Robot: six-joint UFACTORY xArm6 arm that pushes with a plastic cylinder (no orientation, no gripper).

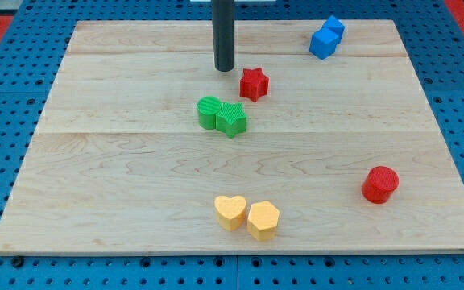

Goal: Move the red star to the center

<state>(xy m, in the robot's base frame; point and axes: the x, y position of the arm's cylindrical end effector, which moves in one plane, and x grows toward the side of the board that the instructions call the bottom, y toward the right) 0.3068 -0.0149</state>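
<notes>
The red star [254, 83] lies on the wooden board [119, 161], a little above the board's middle. My tip [224, 68] stands just to the star's upper left, a small gap away, not touching it. Two green blocks sit touching each other just below and left of the star: a green round block [209, 112] and a green star [233, 119].
Two blue blocks [327, 37] sit together at the view's top right. A red cylinder [379, 184] is at the lower right. A yellow heart [230, 212] and a yellow hexagon [263, 219] touch near the bottom edge. Blue pegboard surrounds the board.
</notes>
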